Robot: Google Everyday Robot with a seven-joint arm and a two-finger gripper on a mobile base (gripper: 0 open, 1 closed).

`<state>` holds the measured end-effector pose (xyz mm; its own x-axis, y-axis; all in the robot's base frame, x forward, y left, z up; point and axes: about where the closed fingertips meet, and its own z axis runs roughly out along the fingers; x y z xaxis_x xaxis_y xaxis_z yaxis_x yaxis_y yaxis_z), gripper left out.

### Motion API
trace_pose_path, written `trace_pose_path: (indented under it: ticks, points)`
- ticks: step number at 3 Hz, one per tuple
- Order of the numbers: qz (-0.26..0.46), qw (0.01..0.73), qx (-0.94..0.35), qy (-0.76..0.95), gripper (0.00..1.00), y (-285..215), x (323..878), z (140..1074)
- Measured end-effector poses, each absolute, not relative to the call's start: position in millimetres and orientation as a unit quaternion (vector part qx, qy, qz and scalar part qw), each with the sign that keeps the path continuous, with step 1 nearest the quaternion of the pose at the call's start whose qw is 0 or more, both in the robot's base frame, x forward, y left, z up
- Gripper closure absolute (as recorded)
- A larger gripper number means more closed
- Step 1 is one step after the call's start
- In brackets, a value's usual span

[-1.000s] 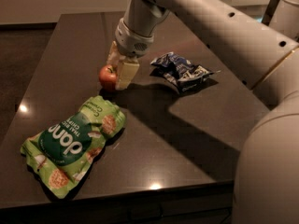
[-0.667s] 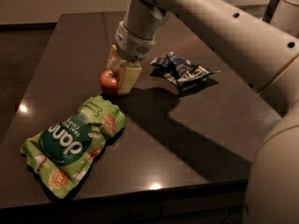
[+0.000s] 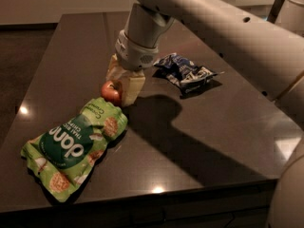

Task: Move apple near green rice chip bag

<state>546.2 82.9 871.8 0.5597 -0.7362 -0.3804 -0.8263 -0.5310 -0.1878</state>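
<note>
The small red-orange apple point(image 3: 111, 92) sits low over the dark table point(image 3: 204, 127), right at the top edge of the green rice chip bag point(image 3: 76, 148). The bag lies flat at the front left, with a dark green oval and white lettering. My gripper point(image 3: 119, 91) reaches down from the arm above, and its pale fingers point(image 3: 133, 85) are opening around the apple, one behind it and one on its right. I cannot tell whether the apple rests on the table.
A smaller dark blue and white snack bag point(image 3: 184, 72) lies to the right of the gripper at the middle of the table. The table's front edge point(image 3: 156, 194) runs close below the green bag. The arm point(image 3: 228, 27) spans the upper right.
The gripper has moved the apple toward the front of the table, closer to the top of the green bag. Both bags have stayed put.
</note>
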Motion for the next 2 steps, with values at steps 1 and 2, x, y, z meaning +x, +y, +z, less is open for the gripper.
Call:
trace_pose_path:
  ticks: [1,2]
  points:
    - [0.132,0.172,-0.867,0.449,0.13,82.7,537.9,867.9]
    - [0.132,0.173,-0.867,0.448,0.0,84.1,538.5,867.1]
